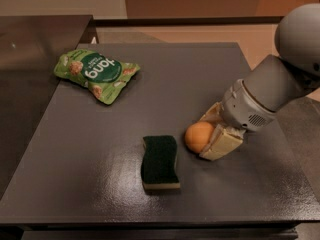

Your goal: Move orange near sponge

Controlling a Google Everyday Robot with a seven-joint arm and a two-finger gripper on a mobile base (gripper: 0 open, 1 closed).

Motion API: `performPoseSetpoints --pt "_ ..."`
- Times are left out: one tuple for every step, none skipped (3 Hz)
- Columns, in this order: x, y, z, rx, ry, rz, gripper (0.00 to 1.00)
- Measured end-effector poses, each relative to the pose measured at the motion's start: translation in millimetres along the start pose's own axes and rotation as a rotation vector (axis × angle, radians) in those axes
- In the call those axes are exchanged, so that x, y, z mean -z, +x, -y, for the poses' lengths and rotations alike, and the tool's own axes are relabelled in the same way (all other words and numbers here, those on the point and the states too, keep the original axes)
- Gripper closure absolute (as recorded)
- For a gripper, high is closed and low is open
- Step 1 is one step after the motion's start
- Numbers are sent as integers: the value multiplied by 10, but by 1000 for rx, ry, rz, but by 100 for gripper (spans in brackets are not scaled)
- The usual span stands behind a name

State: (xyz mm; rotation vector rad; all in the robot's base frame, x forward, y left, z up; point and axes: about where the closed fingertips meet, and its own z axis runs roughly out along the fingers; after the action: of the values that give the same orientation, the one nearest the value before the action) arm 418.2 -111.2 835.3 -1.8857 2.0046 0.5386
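The orange (198,136), a small round fruit, is low over the dark table (165,84), just right of the sponge (160,162). The sponge has a dark green top over a pale yellow base and lies near the table's front edge. My gripper (212,134) comes in from the right and is opening at the orange, with one pale finger (222,145) in front of it and the other behind. A narrow gap separates the orange from the sponge.
A light green snack bag (96,72) lies at the table's back left. A second dark surface (30,64) adjoins the table on the left. My grey arm (280,79) fills the right side above the table's right edge.
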Motion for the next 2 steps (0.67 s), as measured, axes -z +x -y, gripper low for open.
performPoseSetpoints --pt "0 -3 -1 1 0 -1 36" --pt "-3 -14 -6 3 0 -2 13"
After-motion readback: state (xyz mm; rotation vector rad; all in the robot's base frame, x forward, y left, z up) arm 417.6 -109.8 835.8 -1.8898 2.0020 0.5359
